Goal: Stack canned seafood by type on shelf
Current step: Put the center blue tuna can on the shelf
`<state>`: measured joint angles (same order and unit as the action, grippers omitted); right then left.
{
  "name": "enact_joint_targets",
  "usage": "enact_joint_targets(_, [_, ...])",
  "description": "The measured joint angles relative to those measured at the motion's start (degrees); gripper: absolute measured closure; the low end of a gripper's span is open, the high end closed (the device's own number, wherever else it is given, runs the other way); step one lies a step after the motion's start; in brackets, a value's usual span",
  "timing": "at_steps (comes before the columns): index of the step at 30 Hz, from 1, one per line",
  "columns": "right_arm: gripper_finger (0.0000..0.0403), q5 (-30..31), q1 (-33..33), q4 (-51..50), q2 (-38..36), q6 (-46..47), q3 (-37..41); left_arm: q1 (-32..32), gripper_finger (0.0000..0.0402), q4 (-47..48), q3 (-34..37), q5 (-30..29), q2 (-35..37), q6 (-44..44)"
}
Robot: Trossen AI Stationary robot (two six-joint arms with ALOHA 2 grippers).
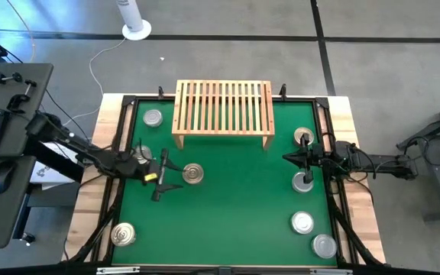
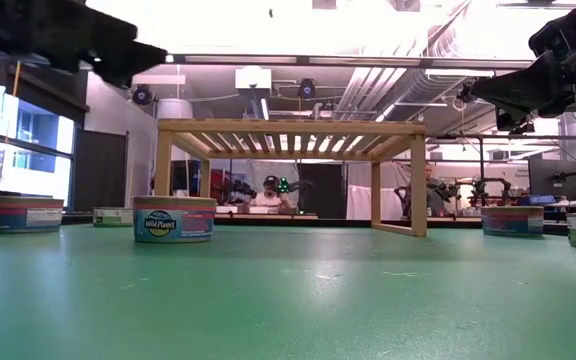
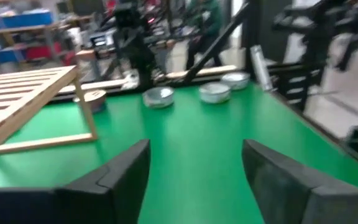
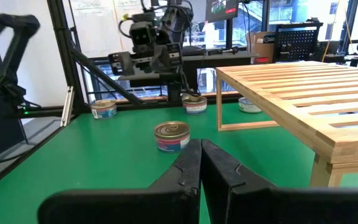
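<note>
The left gripper [image 1: 166, 175] hangs above the green mat [image 1: 235, 198] with its jaws spread and nothing between them; its fingers [image 3: 126, 171] frame bare mat in the left wrist view. Just beyond those open jaws, toward the middle of the mat, a gold-topped tin [image 1: 193, 173] stands alone. Behind it the shelf [image 1: 223, 107] stands with its slatted top bare. The right gripper [image 1: 289, 158] has its jaws pressed together, holding nothing, its tips pointing toward the gold-topped tin. Beside it at the mat's right edge are four silver-topped tins [image 1: 303, 181], one on the shelf side, three on the other side.
</note>
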<state>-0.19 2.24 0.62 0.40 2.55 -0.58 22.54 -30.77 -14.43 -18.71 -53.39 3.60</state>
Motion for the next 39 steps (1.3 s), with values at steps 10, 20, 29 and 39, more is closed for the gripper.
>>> enact_joint_targets(10, [0.0402,0.0,-0.02,0.0,0.0,0.0,0.0,0.2,0.0124,-0.73,-10.58,-1.63,-17.32,-3.41])
enact_joint_targets(20, [0.0402,-0.01,-0.02,0.0,0.0,0.0,0.0,-2.45,0.0124,-7.27,-14.71,-4.24,-25.33,-7.9])
enact_joint_targets(29, [0.0402,-0.02,-0.01,0.0,0.0,0.0,0.0,-4.21,0.0123,19.64,-24.27,-4.49,-26.64,-14.88])
enact_joint_targets(39, [0.0402,-0.01,0.0,0.0,0.0,0.0,0.0,-6.43,0.0094,33.35,-27.17,-3.5,-26.68,-27.43])
